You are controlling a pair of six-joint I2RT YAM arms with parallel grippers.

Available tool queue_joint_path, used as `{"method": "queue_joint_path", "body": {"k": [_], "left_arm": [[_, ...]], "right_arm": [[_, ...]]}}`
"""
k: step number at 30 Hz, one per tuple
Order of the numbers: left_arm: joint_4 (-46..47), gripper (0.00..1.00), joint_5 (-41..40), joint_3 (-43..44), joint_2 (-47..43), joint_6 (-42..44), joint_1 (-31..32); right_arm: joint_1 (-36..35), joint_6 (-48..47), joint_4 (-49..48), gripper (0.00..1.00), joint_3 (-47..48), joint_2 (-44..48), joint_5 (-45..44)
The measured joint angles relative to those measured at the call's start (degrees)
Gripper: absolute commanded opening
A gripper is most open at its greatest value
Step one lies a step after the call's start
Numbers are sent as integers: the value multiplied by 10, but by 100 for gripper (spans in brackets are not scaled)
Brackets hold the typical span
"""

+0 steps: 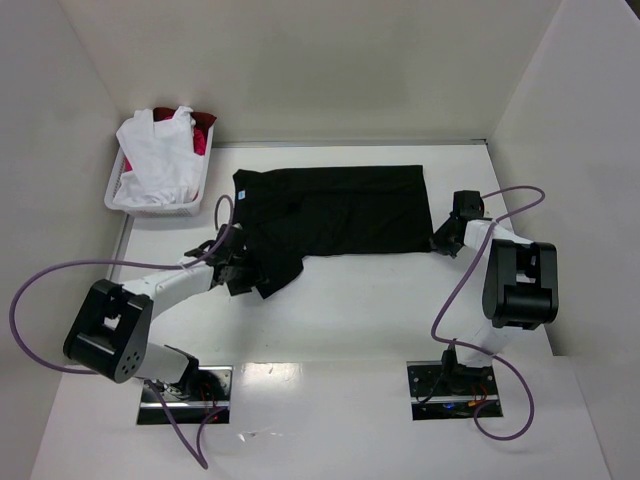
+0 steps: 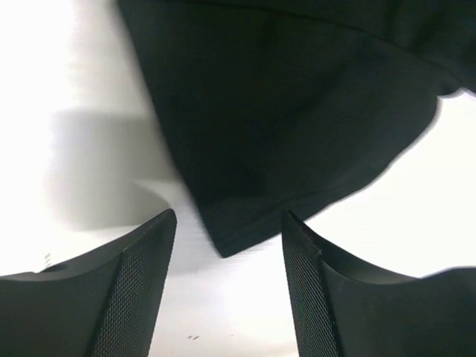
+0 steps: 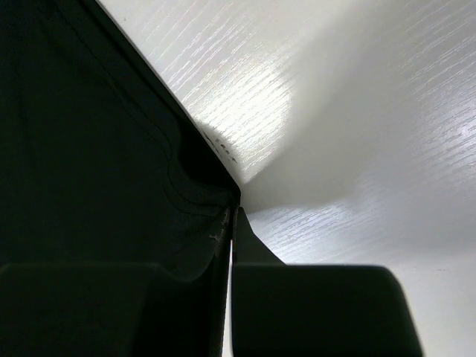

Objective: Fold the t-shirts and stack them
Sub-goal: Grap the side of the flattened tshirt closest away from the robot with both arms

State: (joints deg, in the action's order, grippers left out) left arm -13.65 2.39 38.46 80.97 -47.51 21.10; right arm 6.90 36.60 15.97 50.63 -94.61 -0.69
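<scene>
Black t-shirt (image 1: 340, 210) lies spread flat across the far middle of the worktop (image 1: 350, 320), its long side running left to right. At its left end the cloth is bunched, and a folded flap reaches toward the near side. The left tool (image 1: 243, 268) sits at that flap. In the left wrist view it stands wide, its fingers (image 2: 141, 290) apart, with a hemmed corner of the black t-shirt just ahead of the gap and not pinched. The shirt's far edge runs straight, near the back wall. Its near edge leaves a broad bare strip of worktop between the cloth and the arm bases. At the right near corner the right tool (image 1: 440, 243) meets the cloth. The right wrist view shows it closed tight on the edge of that corner, with bare worktop to its right.

A white basket (image 1: 118, 200) stands at the far left, just beside the shirt's left far corner and not touching it. It holds a crumpled white t-shirt (image 1: 160, 165) heaped above the rim. A red t-shirt (image 1: 203, 128) shows behind that on the far right side.

The worktop is white with a faint wood grain. Plain white walls (image 1: 300, 60) close it in on the left, back and right.
</scene>
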Motion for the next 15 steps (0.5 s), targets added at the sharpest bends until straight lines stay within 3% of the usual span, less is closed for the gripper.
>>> {"method": "queue_joint_path", "body": {"k": [8, 15], "left_arm": [[-18, 60, -52, -7, -10, -42, 0], [7, 44, -51, -3, 8, -55, 0]], "right_arm": [[0, 0, 0, 0, 0, 0, 0], [0, 0, 0, 0, 0, 0, 0]]}}
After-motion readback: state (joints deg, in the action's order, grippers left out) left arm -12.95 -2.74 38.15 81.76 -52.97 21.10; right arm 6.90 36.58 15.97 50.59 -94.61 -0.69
